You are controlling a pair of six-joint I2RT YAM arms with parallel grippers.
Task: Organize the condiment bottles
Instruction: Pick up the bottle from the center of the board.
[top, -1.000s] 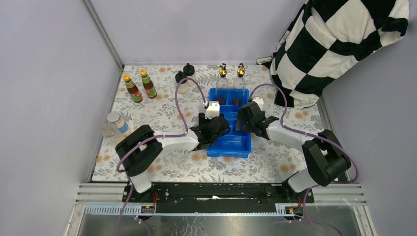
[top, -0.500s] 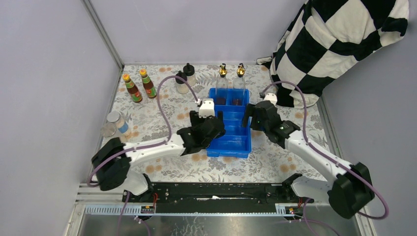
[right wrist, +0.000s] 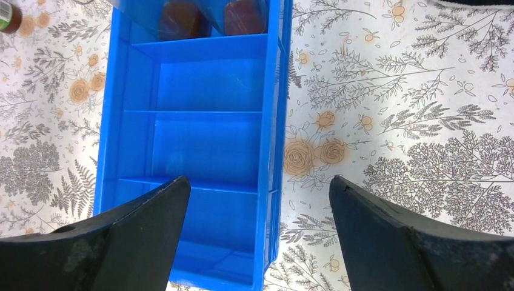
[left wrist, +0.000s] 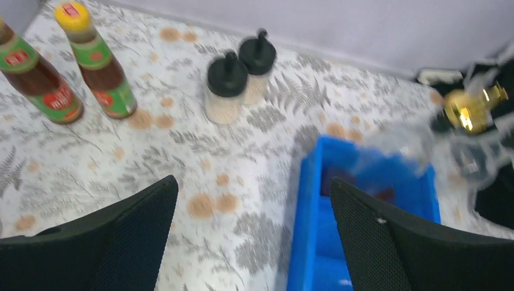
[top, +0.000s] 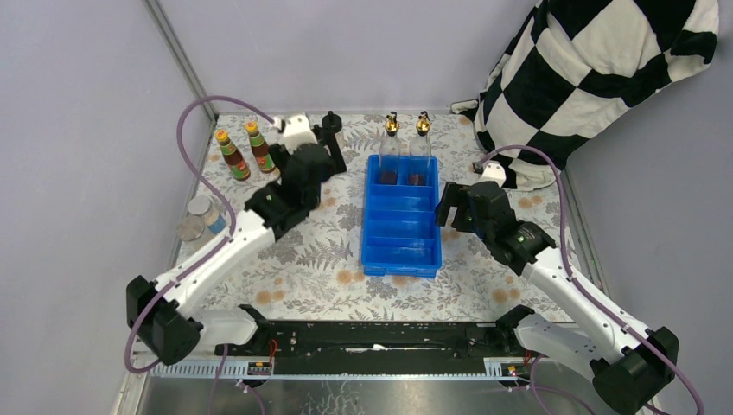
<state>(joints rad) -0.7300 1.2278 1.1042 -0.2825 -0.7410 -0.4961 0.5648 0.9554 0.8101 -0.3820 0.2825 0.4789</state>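
Left claw (left wrist: 251,188), spread wide & empty, hovers by black-capped bottles (left wrist: 227,85), far surface (left wrist: 151,157), left of blue tray (left wrist: 306,200); should centre on one cap, drop straight, w/o nudging its twin. Right claw (right wrist: 257,182) released.

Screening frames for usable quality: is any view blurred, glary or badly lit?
Left wrist view: blurred throughout, worst at the right, where the tall clear gold-spouted bottles smear into streaks. Right wrist view: sharp across the blue plastic divided tray and the floral cloth beside it. Top external view: even light, soft shadows, no glare.
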